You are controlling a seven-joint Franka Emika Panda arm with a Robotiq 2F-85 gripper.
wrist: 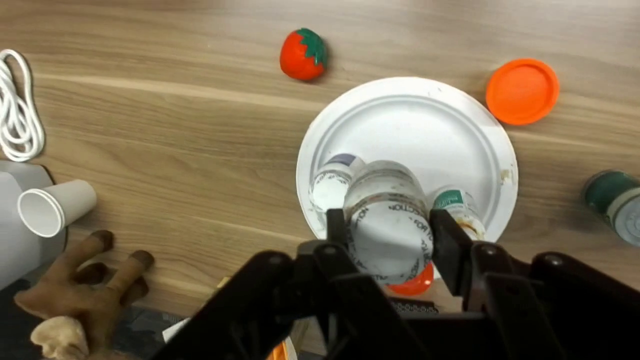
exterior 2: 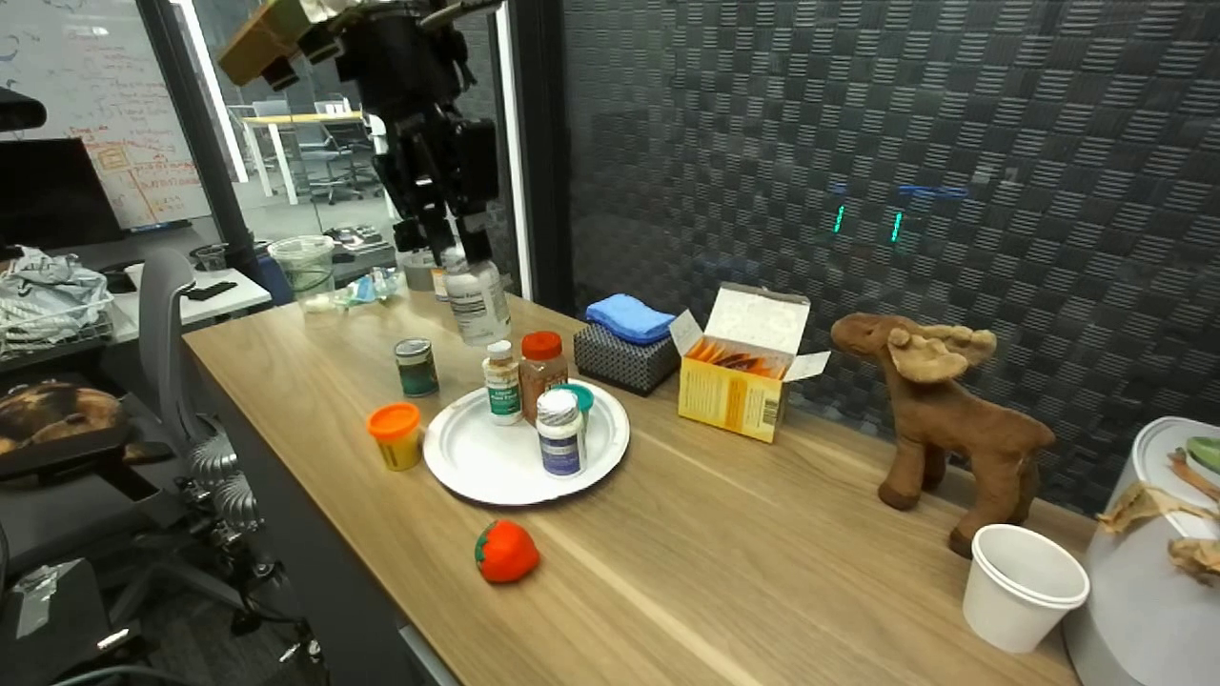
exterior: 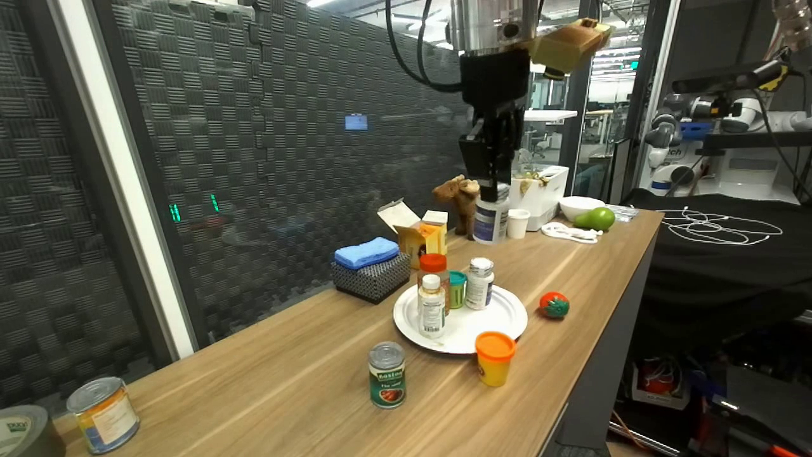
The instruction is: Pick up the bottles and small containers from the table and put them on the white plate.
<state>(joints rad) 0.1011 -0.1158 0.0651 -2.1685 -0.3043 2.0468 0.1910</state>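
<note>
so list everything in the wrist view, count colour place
round plate: 1, white, on wooden table
purple-labelled bottle: 1, white, on plate
green-labelled bottle: 1, white, on plate
round cap: 1, red, lower centre
orange-lidded tub: 1, yellow, beside plate
metal can: 1, green, right
toy strawberry: 1, red, top
coiled cord: 1, white, left
paper cups: seemingly 2, white, left
smooth container: 1, whitish, left
plush moose: 1, brown, lower left
cardboard box: 1, yellow, bottom
patterned box: 1, black, bottom
capped bottle: 1, white, gripped
two-finger gripper: 1, black, bottom
</note>
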